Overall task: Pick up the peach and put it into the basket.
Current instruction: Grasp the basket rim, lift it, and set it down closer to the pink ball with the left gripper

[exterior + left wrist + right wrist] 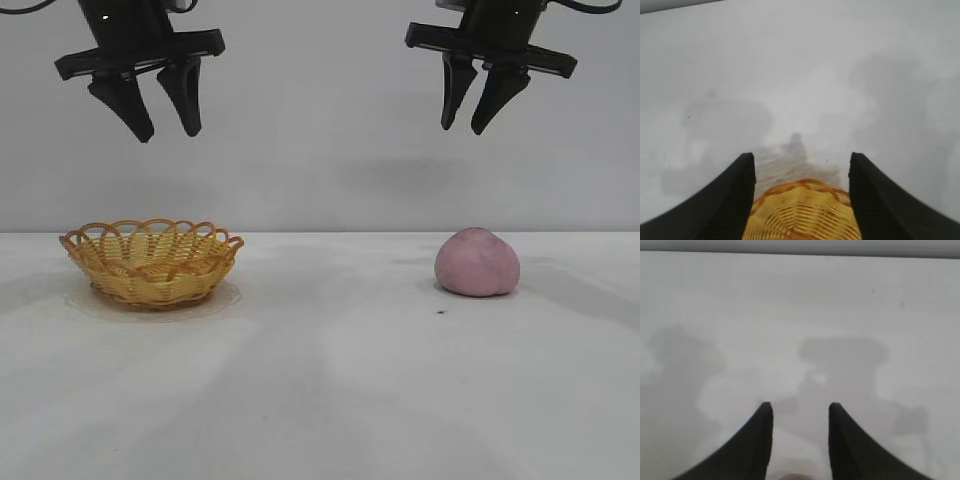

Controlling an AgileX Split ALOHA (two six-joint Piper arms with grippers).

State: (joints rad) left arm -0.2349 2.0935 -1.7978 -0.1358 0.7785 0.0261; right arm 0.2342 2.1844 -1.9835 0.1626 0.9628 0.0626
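Observation:
The dull pink peach [477, 262] sits on the white table at the right. The yellow wicker basket [151, 262] with an orange-brown looped rim stands at the left and holds nothing. My right gripper [465, 127] hangs high above the peach, open and empty. In the right wrist view my right gripper [800, 407] points at bare table, and only a sliver of the peach [796, 477] shows at the frame edge. My left gripper [167, 134] hangs high above the basket, open and empty. In the left wrist view the basket [805, 212] lies between the fingers of my left gripper [801, 160].
The white table [320, 380] runs wide and flat between basket and peach. A small dark speck [441, 311] lies in front of the peach. A plain grey wall stands behind.

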